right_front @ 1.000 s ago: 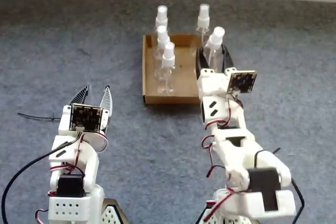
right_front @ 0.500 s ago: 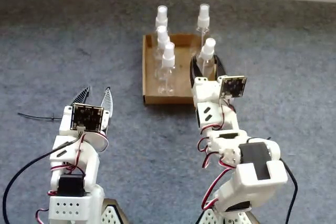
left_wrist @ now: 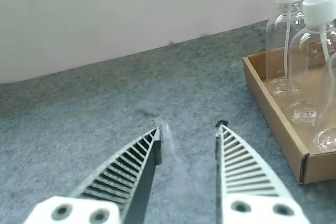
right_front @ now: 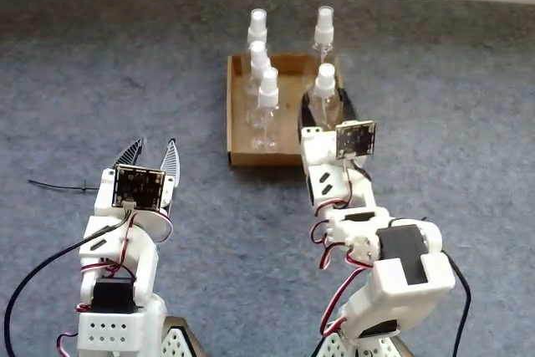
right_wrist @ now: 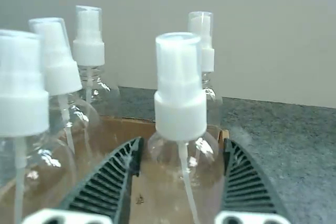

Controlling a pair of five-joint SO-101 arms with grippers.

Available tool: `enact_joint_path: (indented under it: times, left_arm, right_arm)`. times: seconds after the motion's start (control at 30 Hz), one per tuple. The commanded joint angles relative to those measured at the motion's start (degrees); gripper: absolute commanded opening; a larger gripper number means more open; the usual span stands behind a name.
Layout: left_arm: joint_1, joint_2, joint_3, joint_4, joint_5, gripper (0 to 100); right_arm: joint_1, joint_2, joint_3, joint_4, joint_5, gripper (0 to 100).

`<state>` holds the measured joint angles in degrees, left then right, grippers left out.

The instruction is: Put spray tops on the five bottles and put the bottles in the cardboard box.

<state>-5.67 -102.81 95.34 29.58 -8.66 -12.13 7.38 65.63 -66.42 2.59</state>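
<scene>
R gripper (right_front: 325, 108): jaws part open and releasing the round body of the bottle (right_front: 325, 94), one finger each side in the right wrist view. The bottle is upright w/ white spray top (right_wrist: 180, 82) on. It is at the right side of the cardboard box (right_front: 231, 114), just inside the right wall. Can't tell if its base is on the box floor.

Left half of the box has 3 more bottles, upright, tops on, one behind the other: near box bottle, far box bottle and rear-left bottle.

Just inside the box's far wall are rear-left bottle (right_front: 256, 27) and rear-right bottle (right_front: 323, 27), both upright w/ tops on. They appear to stand on the box floor, inside the box.

L gripper (right_front: 151, 150): open, nothing in it, over grey carpet, well apart from the box, on the box's left and nearer the robot. In the left wrist view the fingertips (left_wrist: 155, 141) are spread w/ carpet between them, and the box wall (left_wrist: 273, 111) and clear bottles are farther out.

Thin black cable (right_front: 58, 185) lies on the carpet left of the L gripper.
</scene>
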Motion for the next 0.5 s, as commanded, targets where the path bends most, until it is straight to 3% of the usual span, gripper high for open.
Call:
enact_joint_path:
  times: [0.0, 0.47]
  left_arm:
    - [0.1, 0.3, -0.3, -1.2, 0.1, 16]
    - [0.1, 0.3, -0.3, -1.2, 0.1, 16]
  right_arm:
    - [-0.5, -0.2, -2.9, -1.2, 0.6, 15.7]
    - [-0.2, -0.5, -3.0, -1.2, 0.8, 26.4]
